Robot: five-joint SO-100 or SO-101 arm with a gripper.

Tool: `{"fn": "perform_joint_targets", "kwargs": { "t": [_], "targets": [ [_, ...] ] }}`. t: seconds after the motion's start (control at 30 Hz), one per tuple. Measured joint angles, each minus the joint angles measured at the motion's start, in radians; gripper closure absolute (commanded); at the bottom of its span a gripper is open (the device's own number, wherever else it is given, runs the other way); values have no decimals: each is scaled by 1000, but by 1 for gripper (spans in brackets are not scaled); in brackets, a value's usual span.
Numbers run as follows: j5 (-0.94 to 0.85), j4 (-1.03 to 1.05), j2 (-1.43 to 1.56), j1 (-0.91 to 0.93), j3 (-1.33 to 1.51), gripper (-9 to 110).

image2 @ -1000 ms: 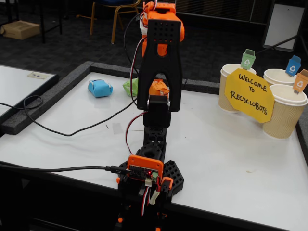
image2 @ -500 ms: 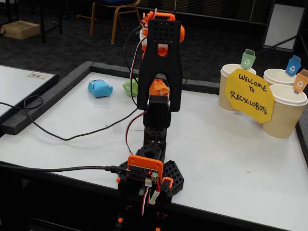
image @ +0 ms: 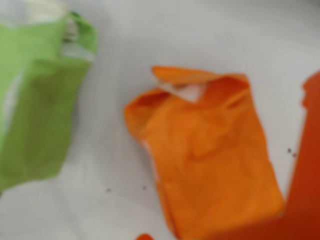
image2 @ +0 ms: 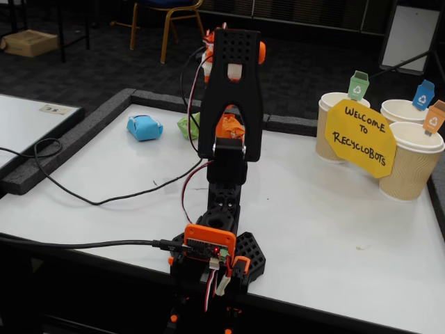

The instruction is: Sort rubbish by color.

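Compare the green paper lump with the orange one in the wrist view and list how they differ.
Colour: the green lump is lime green, while the orange lump is bright orange.
Framing: the green lump is cut off by the left edge, while the orange lump sits near the middle, almost wholly in view.
Both are crumpled paper lying apart on the white table, and both are blurred.

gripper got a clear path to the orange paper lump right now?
Probably yes. In the wrist view the orange lump lies alone on bare white table, apart from the green lump, with nothing over it. An orange gripper part shows at the right edge; the jaws are part open.
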Motion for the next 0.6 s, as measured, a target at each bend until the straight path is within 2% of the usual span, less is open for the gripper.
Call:
{"fn": "perform_joint_targets", "kwargs": {
  "t": [0.47,0.6],
  "targets": [
    [0,-133,-91,35,-9,71],
    [0,-156,-97,35,-18,79]
  ]
}}
